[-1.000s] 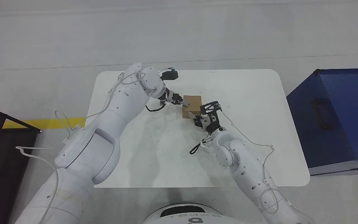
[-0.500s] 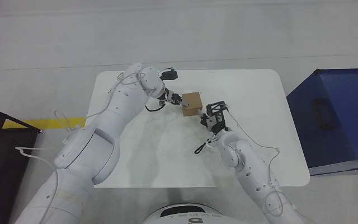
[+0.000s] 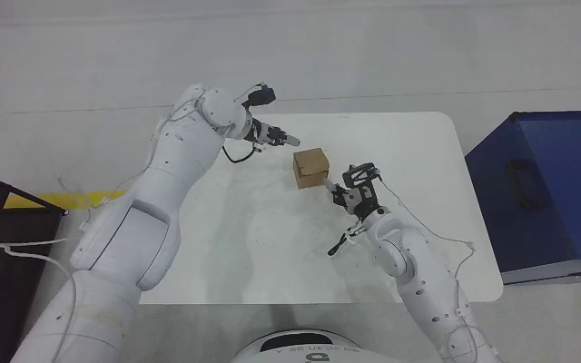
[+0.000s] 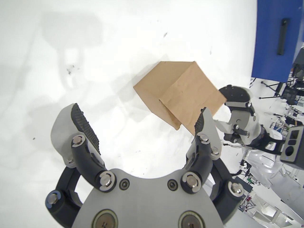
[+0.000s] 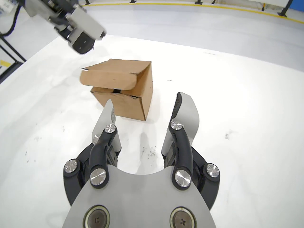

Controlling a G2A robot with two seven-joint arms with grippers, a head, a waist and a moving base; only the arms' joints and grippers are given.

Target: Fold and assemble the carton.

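Observation:
A small brown carton (image 3: 310,167) stands on the white table (image 3: 408,145) near its middle. It is folded into a box shape (image 5: 125,88), with one flap (image 5: 108,79) bulging loose over a side. My left gripper (image 3: 289,141) hangs open above the table, up and to the left of the carton (image 4: 182,96), apart from it. My right gripper (image 3: 334,191) stands open just right of and below the carton, also apart from it. In the right wrist view its fingertips (image 5: 178,103) hold nothing between them.
A blue bin (image 3: 536,195) stands off the table's right edge. A black frame (image 3: 23,204) stands on the floor at the left. A cable loop (image 3: 338,245) hangs from the right arm. The table's lower half and right side are bare.
Both grippers have moved away from the carton: the left one up and to the left, the right one a little to the right. The carton now stands alone.

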